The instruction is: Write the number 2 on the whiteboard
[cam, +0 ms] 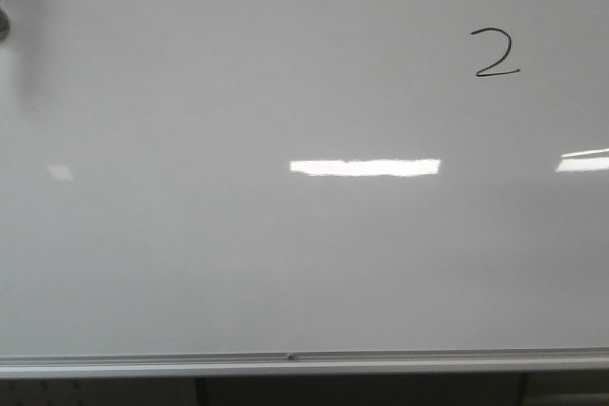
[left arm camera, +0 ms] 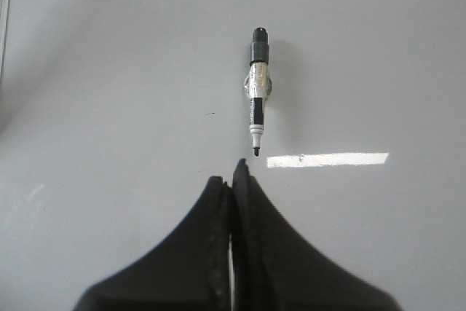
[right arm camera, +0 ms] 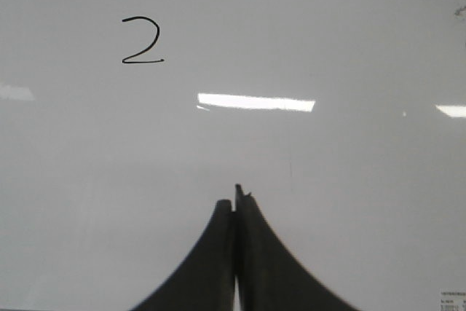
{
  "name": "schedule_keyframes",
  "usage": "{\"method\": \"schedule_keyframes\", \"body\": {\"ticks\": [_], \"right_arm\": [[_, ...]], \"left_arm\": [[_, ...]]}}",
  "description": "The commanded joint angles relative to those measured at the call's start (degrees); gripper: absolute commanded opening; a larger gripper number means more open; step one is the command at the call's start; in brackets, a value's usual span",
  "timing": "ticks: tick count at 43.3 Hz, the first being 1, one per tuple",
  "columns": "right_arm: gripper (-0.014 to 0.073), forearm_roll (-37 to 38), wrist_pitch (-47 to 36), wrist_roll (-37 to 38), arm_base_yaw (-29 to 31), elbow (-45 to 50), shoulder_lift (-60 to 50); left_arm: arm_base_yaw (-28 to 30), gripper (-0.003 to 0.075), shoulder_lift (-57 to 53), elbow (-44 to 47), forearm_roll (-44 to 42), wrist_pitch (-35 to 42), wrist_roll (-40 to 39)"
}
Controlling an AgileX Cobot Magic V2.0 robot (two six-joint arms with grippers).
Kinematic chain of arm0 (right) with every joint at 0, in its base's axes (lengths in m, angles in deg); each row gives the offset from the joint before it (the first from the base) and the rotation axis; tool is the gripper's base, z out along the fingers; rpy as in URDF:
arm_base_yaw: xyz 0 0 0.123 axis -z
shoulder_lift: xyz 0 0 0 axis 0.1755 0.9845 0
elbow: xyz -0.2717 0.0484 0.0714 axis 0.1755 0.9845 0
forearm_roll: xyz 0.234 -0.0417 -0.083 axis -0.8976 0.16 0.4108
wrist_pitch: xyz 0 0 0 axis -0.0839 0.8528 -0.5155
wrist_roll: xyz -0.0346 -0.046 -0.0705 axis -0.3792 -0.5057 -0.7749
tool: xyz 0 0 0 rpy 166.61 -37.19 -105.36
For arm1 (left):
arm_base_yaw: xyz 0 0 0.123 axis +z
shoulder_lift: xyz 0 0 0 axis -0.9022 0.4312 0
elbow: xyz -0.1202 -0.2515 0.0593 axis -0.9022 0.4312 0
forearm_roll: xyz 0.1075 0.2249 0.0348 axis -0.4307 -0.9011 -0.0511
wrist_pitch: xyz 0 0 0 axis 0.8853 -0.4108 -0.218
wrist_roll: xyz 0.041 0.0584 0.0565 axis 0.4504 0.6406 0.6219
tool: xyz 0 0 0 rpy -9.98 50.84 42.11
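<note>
Black 2 (cam: 496,54) upper right on whiteboard (cam: 238,263).

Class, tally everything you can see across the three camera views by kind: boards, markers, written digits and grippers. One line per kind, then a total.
Whiteboard: 1
Marker, uncapped, stuck on the board: 1
Handwritten number 2: 1
Grippers, both closed and empty: 2, the left gripper and the right gripper
Total: 5

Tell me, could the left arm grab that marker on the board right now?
Probably yes. The marker sits on the whiteboard straight ahead of the left gripper, with nothing between them. But its fingers are pressed shut and would have to open first.
</note>
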Motion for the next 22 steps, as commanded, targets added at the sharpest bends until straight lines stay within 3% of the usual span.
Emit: {"method": "schedule_keyframes", "body": {"ticks": [1, 22], "right_arm": [[-0.0066, 0.83, -9.58, 0.01, 0.32, 0.24, -1.21], [-0.0066, 0.83, -10.20, 0.01, 0.37, 0.45, -1.21]], "left_arm": [[0.01, -0.0020, -1.57, 1.98, 0.63, 4.66, -0.32], [0.01, -0.0020, -1.57, 1.98, 0.63, 4.66, -0.32]]}}
